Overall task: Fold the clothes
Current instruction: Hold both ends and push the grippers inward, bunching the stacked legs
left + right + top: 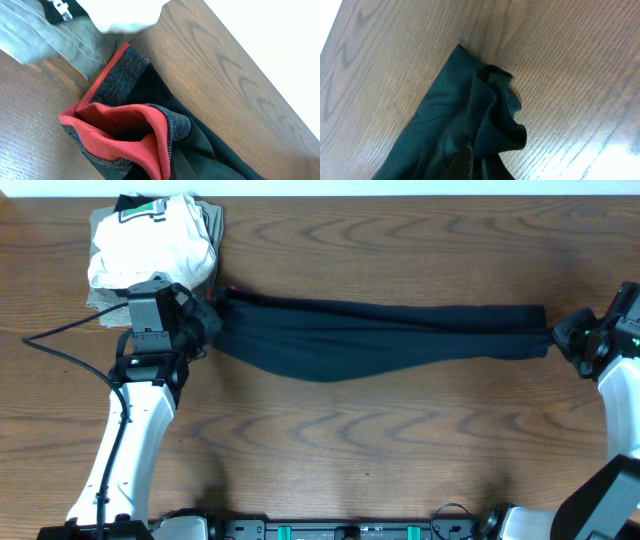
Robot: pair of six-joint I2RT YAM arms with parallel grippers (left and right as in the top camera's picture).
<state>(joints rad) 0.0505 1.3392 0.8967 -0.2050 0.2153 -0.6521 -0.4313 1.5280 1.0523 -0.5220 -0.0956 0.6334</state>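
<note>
— Where do the black pants [380, 330] lie?

— Stretched in a long band across the wooden worktop [350, 460], leading straight away from the folded pile [150, 240] of white and grey garments. The waist end sits just beside the pile's near corner, and the leg ends are at the far end, well apart from the pile.

— And the left jaws?

— They are at the waist end, right beside the pile, closed together on the pants. The left wrist view shows the grey waistband [120, 80] bunched up beneath the camera, its red lining [117, 120] turned outward in a fold. One strip of waistband reaches to the edge of the pile's grey cloth [55, 42]. The fingertips themselves are at the bottom edge of that frame.

— The right jaws?

— At the opposite end from the pile, also closed, pinching the leg ends. In the right wrist view the cuff fabric [495, 120] gathers into ruffles rising toward the camera, while the rest of the leg spreads flat on the wood.

— Is the cloth taut?

— The edge level with the pile runs fairly straight between the two grips, and the other edge bellies outward around the middle.
</note>
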